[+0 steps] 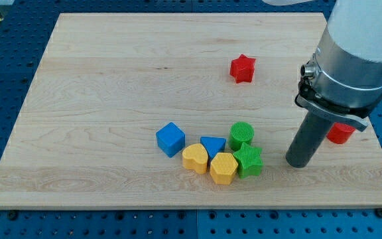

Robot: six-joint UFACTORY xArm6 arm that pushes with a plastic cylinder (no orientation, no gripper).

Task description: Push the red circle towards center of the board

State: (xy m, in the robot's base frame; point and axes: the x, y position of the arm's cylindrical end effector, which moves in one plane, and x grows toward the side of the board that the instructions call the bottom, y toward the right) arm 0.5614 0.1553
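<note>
Red circle (341,133) sits near the desk's (111,79) right edge, half hidden behind our arm. My tip (300,162) rests just left and below it, on the wrong side. No jaws on this rod, nothing clenched. We judge we should circle to its right, then push leftward, clear of the green cluster (246,149).

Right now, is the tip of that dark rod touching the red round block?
Apart. The camera view shows bare wood between my tip and the red circle, which sits to the view's right, partly hidden behind the arm.
</note>
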